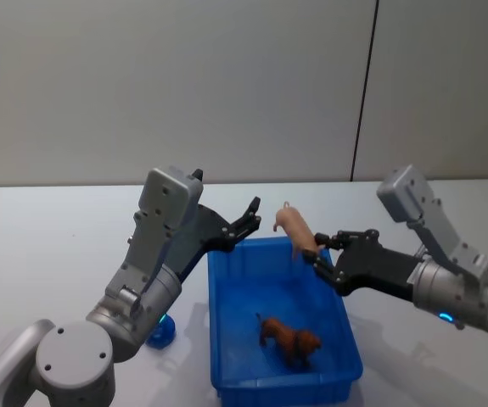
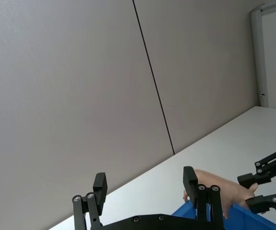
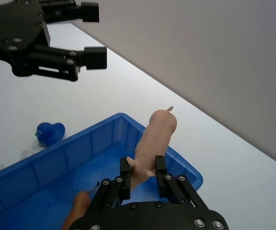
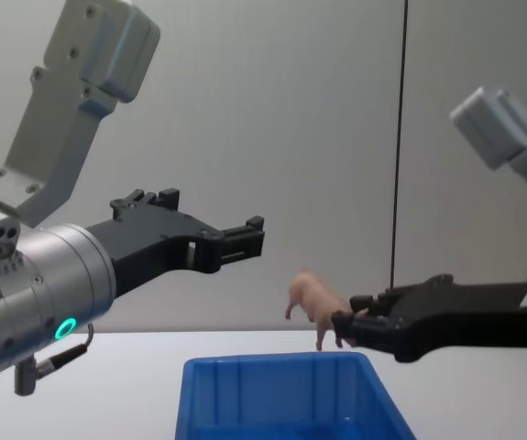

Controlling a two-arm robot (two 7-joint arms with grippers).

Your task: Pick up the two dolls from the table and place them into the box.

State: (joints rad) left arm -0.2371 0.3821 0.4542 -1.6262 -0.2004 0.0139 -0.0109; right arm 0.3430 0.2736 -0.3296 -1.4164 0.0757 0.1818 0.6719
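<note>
White table (image 1: 40,254): pink pig (image 1: 294,227) over blue box (image 1: 218,331), between right gripper's (image 1: 318,259) jaws.

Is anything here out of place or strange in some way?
One thing: a blue toy lies on the table left of the box, outside it. The right gripper, jaws opening around the pig, hangs over the far rim; a brown lion lies inside. The left gripper, jaws open, is empty.

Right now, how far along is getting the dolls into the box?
Done: a brown toy lion lies in the blue box. In hand: the right gripper is opening around a pink pig over the box's far rim, not yet released. Left: a small blue toy sits on the table left of the box; the left gripper is open, raised above the box's left rim.
</note>
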